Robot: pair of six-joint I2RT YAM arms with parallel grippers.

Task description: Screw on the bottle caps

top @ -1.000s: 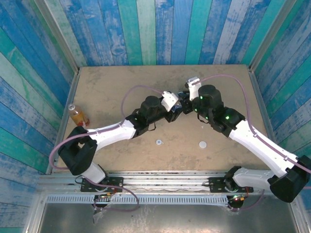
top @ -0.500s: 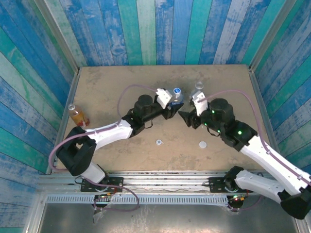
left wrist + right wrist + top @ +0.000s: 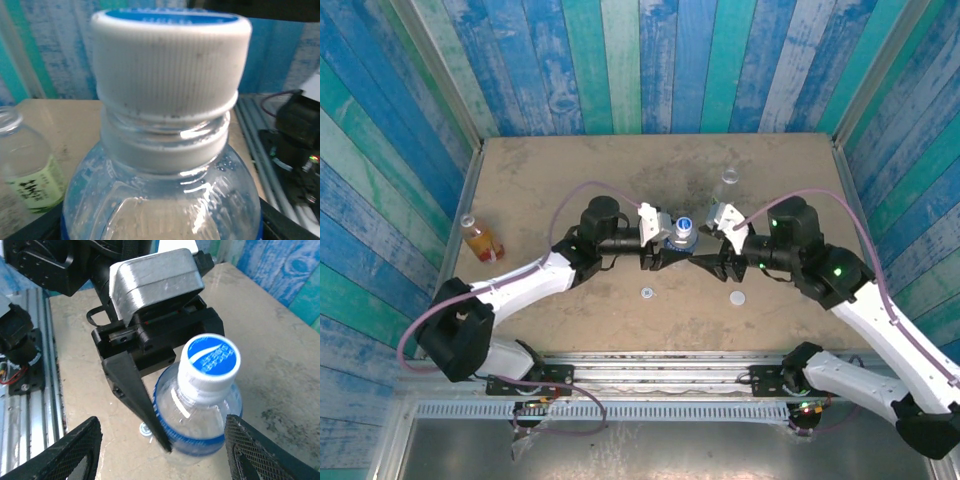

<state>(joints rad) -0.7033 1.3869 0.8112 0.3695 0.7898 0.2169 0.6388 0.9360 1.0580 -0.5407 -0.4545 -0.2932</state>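
The left gripper (image 3: pixel 670 245) is clamped on the body of a small clear bottle with a blue label band (image 3: pixel 680 240), near the middle of the tan table (image 3: pixel 550 170). A ribbed white cap with a blue top (image 3: pixel 685 226) sits on this bottle's neck. In the left wrist view small droplets cling to the inside of the clear wall; whether it holds liquid cannot be told. In the right wrist view one black finger (image 3: pixel 137 392) of the left gripper lies against the bottle's side.

The right gripper (image 3: pixel 718 263) is just beside the bottle, its jaws spread wide and touching nothing.

Farther back stands a small clear bottle with a pale yellow-green label (image 3: pixel 729 180), its mouth open. At the table's left edge stands a bottle of orange liquid (image 3: pixel 478 238).

Two pale loose caps lie flat on the near side of the table, one (image 3: pixel 647 293) left of the other (image 3: pixel 737 297).
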